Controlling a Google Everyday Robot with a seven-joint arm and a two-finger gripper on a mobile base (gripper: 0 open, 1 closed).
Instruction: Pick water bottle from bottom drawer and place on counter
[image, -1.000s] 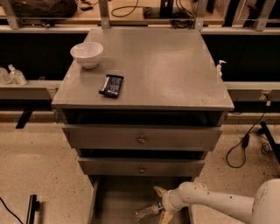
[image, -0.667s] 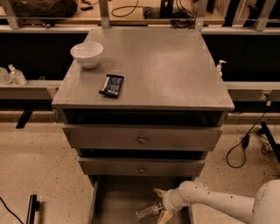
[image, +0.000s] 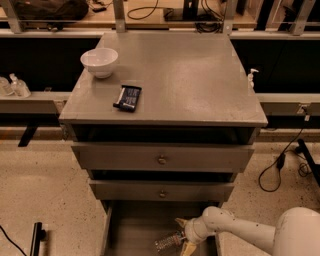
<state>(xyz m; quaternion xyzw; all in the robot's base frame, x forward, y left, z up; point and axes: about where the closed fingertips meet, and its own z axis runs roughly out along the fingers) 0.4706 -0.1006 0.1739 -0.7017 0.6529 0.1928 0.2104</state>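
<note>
The bottom drawer (image: 131, 227) is pulled out at the foot of the cabinet. The clear water bottle (image: 167, 243) lies on its side on the grey tray inside, near the bottom edge of the view. My gripper (image: 183, 235) reaches in from the right on a white arm. Its pale fingers (image: 180, 222) are spread open, one on each side of the bottle's right end. The bottle rests on the tray. The counter (image: 190, 75) is the wide grey top above.
A white bowl (image: 99, 61) and a dark packet (image: 128, 97) sit on the counter's left side. A small white pump bottle (image: 251, 78) stands beside the counter's right edge. Two knobbed drawers (image: 162, 160) hang above the open one. Cables (image: 279, 167) lie on the floor at right.
</note>
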